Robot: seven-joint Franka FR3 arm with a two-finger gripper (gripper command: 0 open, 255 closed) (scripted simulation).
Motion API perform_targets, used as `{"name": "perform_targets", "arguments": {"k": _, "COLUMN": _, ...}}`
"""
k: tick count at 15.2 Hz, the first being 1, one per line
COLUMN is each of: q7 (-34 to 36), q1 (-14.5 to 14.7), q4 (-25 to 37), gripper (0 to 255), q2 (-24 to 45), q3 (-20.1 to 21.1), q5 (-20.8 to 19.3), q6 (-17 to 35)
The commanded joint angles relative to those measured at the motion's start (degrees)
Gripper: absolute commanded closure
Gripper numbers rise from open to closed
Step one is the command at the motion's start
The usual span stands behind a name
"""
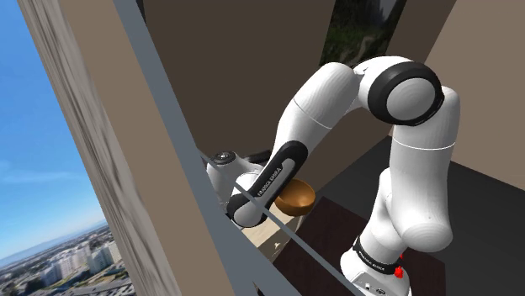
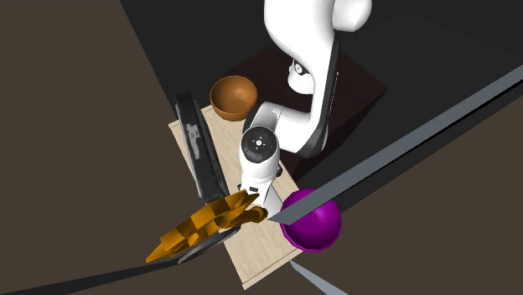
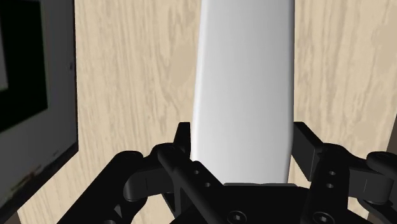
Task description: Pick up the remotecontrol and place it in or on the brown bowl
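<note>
The gripper (image 3: 245, 137) pinches one end of the white remotecontrol (image 3: 245, 76) across its narrow width, over the pale wooden tabletop (image 3: 127, 76). The remotecontrol looks rigid, light and smooth-sided, so it may slip or tip. A hold nearer its middle would balance better. The brown bowl (image 2: 233, 96) sits upper centre in the second exterior view.

A pale wood-grain table (image 2: 260, 251) stood on a dark floor (image 1: 496, 214). Brown walls (image 1: 227, 67) rose around it, crossed by a slanting grey beam (image 1: 164, 84). At the shoulder view's left lay blue sky (image 1: 25, 101) and a hazy city (image 1: 76, 261), perhaps seen through a window. The light was even.
</note>
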Motion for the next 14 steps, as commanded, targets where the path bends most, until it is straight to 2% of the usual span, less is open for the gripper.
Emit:
{"name": "perform_targets", "arguments": {"k": 1, "q7": 0.0, "q1": 0.0, "q4": 0.01, "gripper": 255, "q2": 0.0, "q3": 0.0, "q5": 0.0, "q6": 0.01}}
{"name": "perform_targets", "arguments": {"k": 5, "q7": 0.0, "q1": 0.0, "q4": 0.02, "gripper": 255, "q2": 0.01, "q3": 0.0, "q5": 0.0, "q6": 0.01}}
{"name": "perform_targets", "arguments": {"k": 14, "q7": -1.08, "q1": -0.54, "q4": -0.28, "gripper": 255, "q2": -6.75, "q3": 0.81, "q5": 1.54, "q6": -6.41}}
